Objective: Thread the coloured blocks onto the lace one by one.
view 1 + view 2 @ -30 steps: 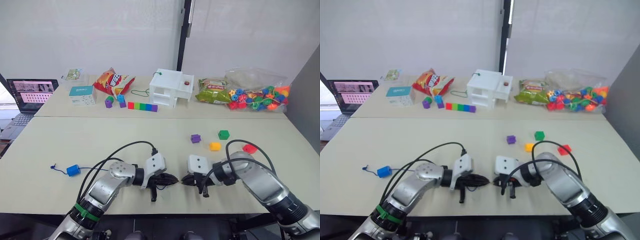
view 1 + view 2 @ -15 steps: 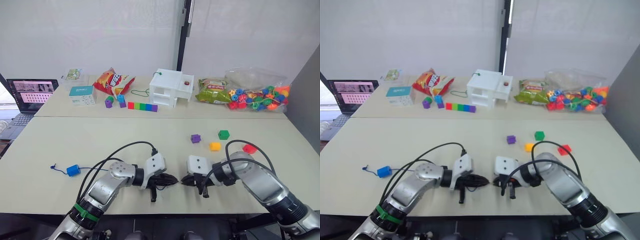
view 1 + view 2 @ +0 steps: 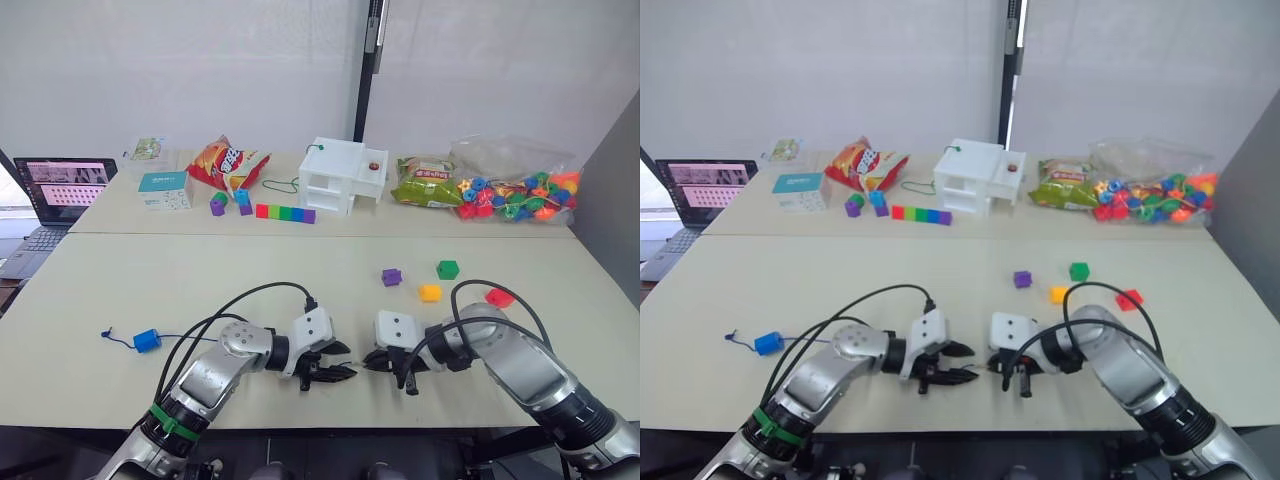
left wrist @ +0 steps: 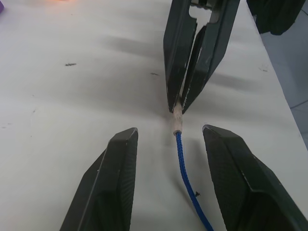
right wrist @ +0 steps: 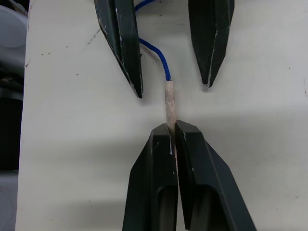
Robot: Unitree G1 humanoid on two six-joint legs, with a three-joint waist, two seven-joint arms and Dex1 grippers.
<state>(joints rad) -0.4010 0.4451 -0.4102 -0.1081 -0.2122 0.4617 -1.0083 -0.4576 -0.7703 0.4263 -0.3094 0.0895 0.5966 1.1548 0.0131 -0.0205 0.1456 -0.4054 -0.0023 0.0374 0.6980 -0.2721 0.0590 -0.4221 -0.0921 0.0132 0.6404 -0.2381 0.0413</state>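
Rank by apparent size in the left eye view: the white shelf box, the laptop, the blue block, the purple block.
1. laptop, cut by the picture's edge
2. white shelf box, similar, so unsure
3. blue block
4. purple block, farther away, so unsure

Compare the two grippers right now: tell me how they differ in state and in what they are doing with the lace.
The left gripper is open, its fingers spread either side of the lace without touching it; the right gripper is shut on the lace's pale stiff tip. So the right gripper holds the lace, while the left gripper holds nothing. Both sit low over the table, tips facing each other close together.
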